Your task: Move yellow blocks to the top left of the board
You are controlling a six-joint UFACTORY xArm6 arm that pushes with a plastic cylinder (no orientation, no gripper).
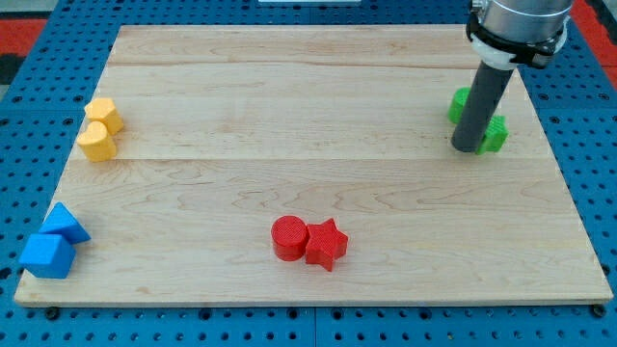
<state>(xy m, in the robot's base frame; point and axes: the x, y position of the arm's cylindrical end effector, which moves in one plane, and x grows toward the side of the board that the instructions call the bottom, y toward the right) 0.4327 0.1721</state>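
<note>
Two yellow blocks sit touching near the board's left edge: a yellow hexagon-like block (102, 114) and just below it a rounder yellow block (97, 142). My tip (466, 146) rests on the board at the view's right, far from the yellow blocks. It stands right between two green blocks, one (461, 104) partly hidden behind the rod and one (495, 134) at its right.
A red cylinder (288, 238) and a red star (326, 243) touch each other at the bottom centre. Two blue blocks (66, 224) (46, 254) sit at the bottom left corner. The wooden board (308, 77) lies on a blue pegboard.
</note>
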